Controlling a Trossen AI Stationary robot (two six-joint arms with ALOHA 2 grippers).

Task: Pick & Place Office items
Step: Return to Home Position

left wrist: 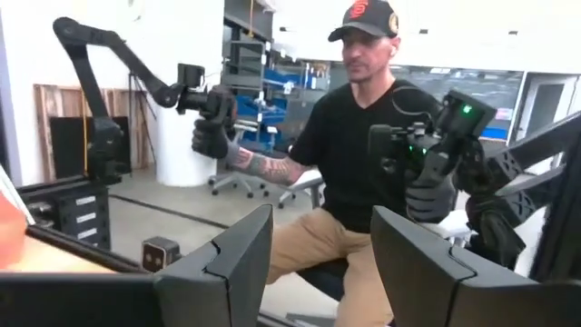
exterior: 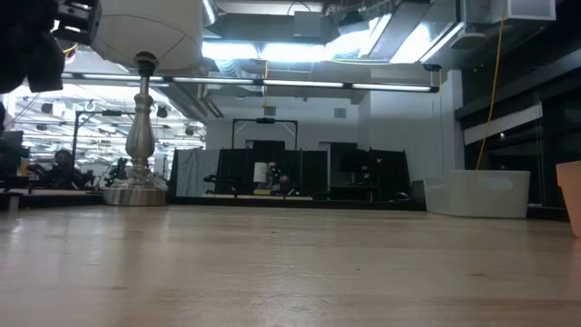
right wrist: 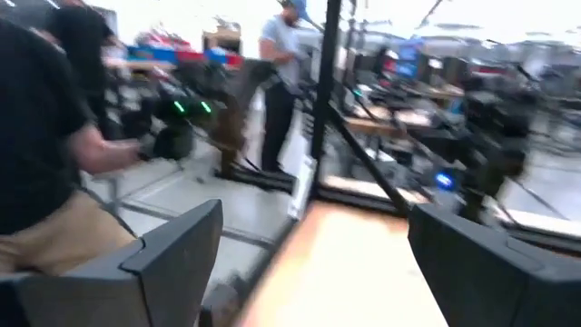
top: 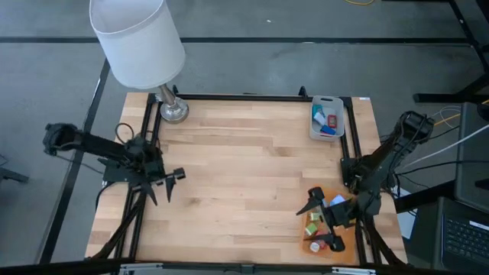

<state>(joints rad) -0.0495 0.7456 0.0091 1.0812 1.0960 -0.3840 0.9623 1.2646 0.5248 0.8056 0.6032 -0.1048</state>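
Note:
Several tiny office items (top: 314,227) in green, red and pale colours lie in the orange bin (top: 306,246) at the table's near right corner. More pieces, blue and red (top: 327,121), lie in the grey tray (top: 315,131) at the far right. My right gripper (top: 322,224) hangs open over the orange bin, a finger on either side of the pieces, and its wrist view (right wrist: 313,263) shows nothing between the fingers. My left gripper (top: 160,189) stands open by the table's left edge, its fingers (left wrist: 322,263) parted with nothing between them.
A lamp with a white shade (top: 137,38) and a metal base (top: 173,109) stands at the table's far left corner. A black frame (top: 244,97) runs round the table. A seated person (left wrist: 354,173) shows beyond the table. The wooden middle (top: 244,168) is bare.

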